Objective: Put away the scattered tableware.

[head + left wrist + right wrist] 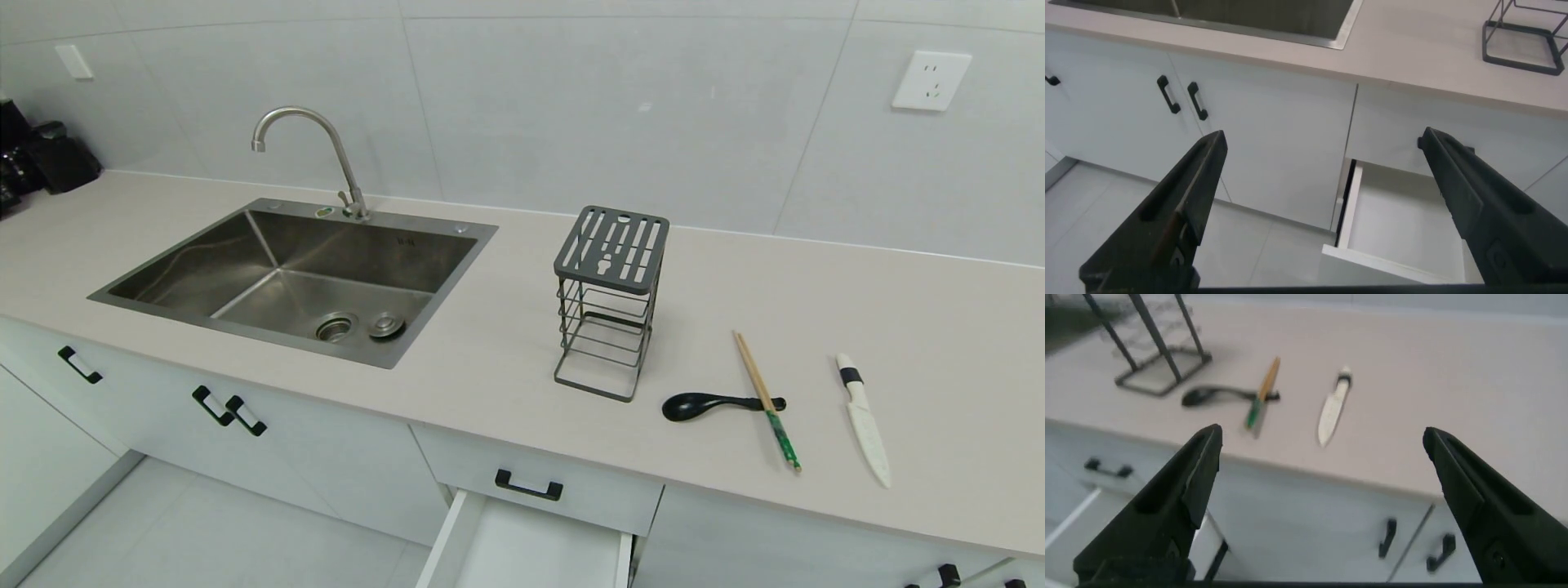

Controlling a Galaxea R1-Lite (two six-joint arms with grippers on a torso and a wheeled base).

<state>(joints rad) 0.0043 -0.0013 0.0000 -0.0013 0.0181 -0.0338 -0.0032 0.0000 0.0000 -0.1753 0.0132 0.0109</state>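
Left wrist view showed the left claw (1321, 143) spread wide and holding nothing, hanging low in front of the white cabinet doors, with an open drawer (1404, 233) beyond it. In the head view, the sink (445, 296) and its tap (347, 175) filled the left of the frame. The dark wire rack (611, 245) stood upright at the centre, its slotted top unfilled.

All the loose tableware lay in the right-hand half, on the pale counter (939, 343), lower right of the rack. First came a black spoon (710, 404), lying crosswise with its bowl toward the rack and its handle pointing right. A pair of wooden chopsticks (766, 398) with green ends rested across that handle, touching it. Their long axis ran from upper left to lower right, green ends nearest the counter's front edge. Apart from them, farther right, lay a cream knife (864, 425), its banded handle toward the wall and its tip toward the front edge.

The right claw (1321, 434) was likewise wide and held nothing, in front of the counter edge, with the three pieces ahead of it. It looked much the nearer arm, and the chopsticks and knife lay roughly end-on to it.
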